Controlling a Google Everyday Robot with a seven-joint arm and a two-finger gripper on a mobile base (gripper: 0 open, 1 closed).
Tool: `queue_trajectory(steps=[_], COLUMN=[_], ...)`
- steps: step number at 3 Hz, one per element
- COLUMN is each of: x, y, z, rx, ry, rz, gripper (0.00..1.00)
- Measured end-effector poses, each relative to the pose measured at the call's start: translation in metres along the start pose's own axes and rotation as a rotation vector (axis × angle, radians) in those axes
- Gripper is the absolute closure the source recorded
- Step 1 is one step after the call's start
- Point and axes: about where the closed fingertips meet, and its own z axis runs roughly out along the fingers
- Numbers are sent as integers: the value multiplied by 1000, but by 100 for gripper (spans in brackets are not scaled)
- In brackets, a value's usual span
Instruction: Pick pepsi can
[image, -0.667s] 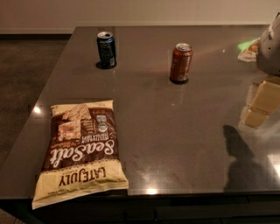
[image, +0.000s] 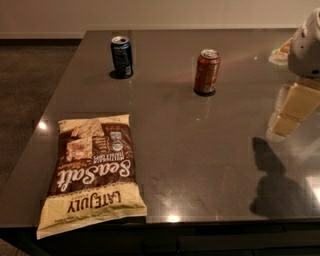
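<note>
The pepsi can (image: 121, 56) is a dark navy-blue can with a silver top, standing upright at the far left of the dark table (image: 200, 150). A reddish-brown can (image: 206, 71) stands upright to its right, near the table's middle back. My gripper (image: 286, 120) hangs at the right edge of the view, above the table's right side, with cream-coloured fingers below a grey-white wrist (image: 307, 45). It is far to the right of both cans and holds nothing that shows.
A large brown and cream Sea Salt chips bag (image: 90, 172) lies flat at the front left, reaching the table's front edge. One finger of the gripper shows at the far right behind the wrist. The gripper's shadow (image: 272, 185) falls front right.
</note>
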Motion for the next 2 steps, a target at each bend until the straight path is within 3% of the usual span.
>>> queue_trajectory(steps=[2], x=[-26], y=[-72], z=[22], rx=[34], ry=[-101], rz=[106], gripper=[0])
